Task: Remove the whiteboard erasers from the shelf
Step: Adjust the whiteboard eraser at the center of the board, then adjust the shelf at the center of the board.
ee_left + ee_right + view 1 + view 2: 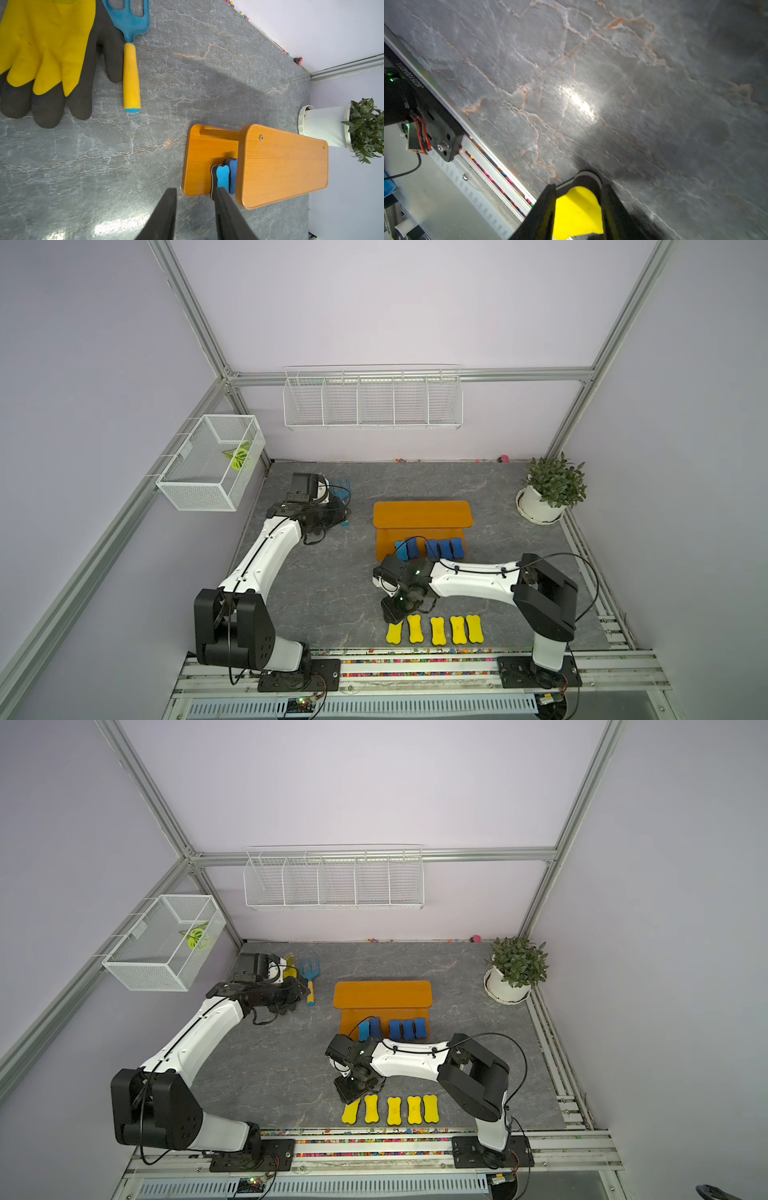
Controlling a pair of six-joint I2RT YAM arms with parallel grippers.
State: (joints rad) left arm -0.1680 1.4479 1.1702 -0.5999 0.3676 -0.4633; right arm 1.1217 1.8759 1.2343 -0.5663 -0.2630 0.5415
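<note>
The orange two-tier shelf (pixel 422 514) stands mid-table with a bare top board. Several blue whiteboard erasers (pixel 444 548) lie flat on its lower board, also seen in the left wrist view (pixel 223 176). Several yellow erasers (pixel 438 630) lie in a row near the table's front edge. At the left end of that row a tilted yellow eraser (pixel 577 209) sits between the fingers of my right gripper (pixel 578 187), which is shut on it low over the table. My left gripper (pixel 194 192) hovers open and empty left of the shelf.
Yellow rubber gloves (pixel 41 41) and a blue hand rake with a yellow handle (pixel 131 79) lie under the left arm. A potted plant (pixel 548 493) stands at the back right. White wire baskets (pixel 372 402) hang on the walls. A metal rail (pixel 415 659) edges the front.
</note>
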